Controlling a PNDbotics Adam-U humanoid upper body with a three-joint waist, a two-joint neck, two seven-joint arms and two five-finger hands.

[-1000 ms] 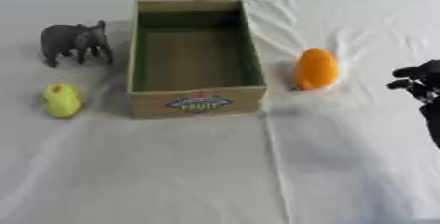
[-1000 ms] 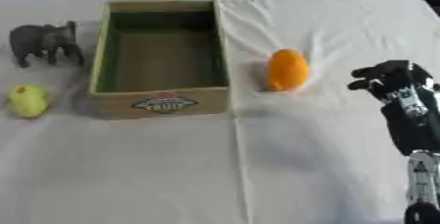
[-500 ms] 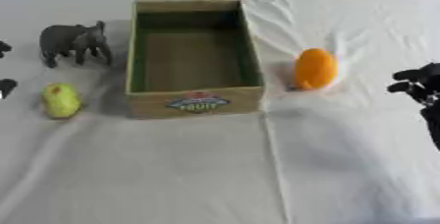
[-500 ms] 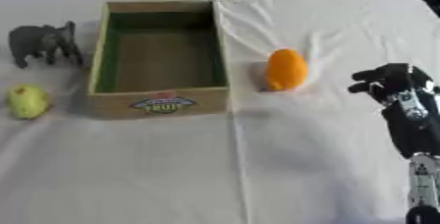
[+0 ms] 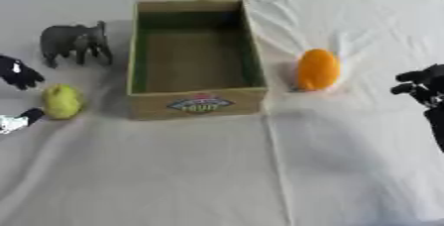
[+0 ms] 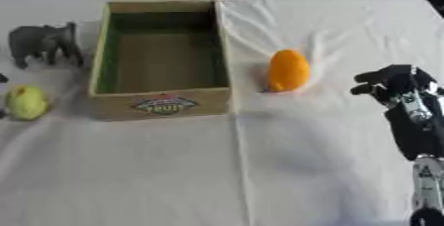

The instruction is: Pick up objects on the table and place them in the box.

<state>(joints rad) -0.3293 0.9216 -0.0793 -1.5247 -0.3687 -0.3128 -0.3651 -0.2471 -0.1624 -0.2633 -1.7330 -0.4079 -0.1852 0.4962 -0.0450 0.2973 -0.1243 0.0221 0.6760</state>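
My left hand [image 5: 17,74] open beside the yellow-green pear-shaped fruit [image 5: 62,101], not touching; my right hand [image 6: 395,84] open, empty, right of the orange oval fruit [image 6: 288,70].

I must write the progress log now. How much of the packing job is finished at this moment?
Nothing is packed: the box is empty. The left hand is at the view's left edge beside the yellow-green fruit but not holding it. The right hand is right of the orange fruit, holding nothing. The grey elephant and both fruits remain on the table.
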